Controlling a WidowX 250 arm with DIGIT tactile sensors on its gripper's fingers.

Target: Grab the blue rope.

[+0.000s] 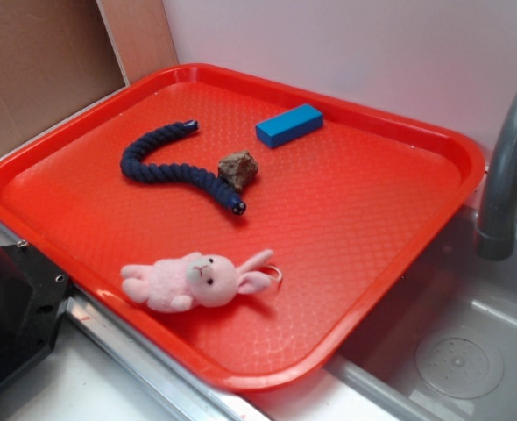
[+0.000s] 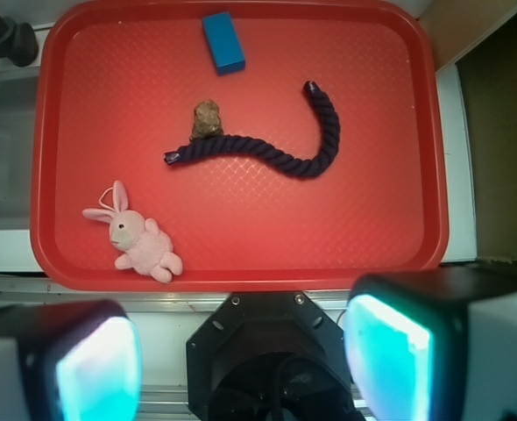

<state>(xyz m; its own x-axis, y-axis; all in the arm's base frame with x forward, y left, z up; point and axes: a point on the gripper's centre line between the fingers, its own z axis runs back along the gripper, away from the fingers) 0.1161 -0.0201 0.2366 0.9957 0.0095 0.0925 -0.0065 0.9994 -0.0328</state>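
On the red tray point(image 1: 399, 289), the blue rope point(image 1: 173, 168) point(image 2: 276, 149) lies curved near the middle, one black-capped end just beside a small brown rock point(image 1: 238, 168) point(image 2: 207, 118), nothing gripping it. A bright blue block point(image 1: 289, 124) point(image 2: 223, 41) sits toward the tray's far edge, and a pink plush bunny point(image 1: 197, 281) point(image 2: 136, 239) lies near the front edge, well apart from the rope. In the wrist view the gripper point(image 2: 241, 351) sits back off the tray with its fingers point(image 2: 390, 360) spread wide and empty; a grey faucet point(image 1: 508, 167) stands over the sink beside the tray.

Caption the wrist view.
Open gripper above tray holding rope, rock, block, bunny.
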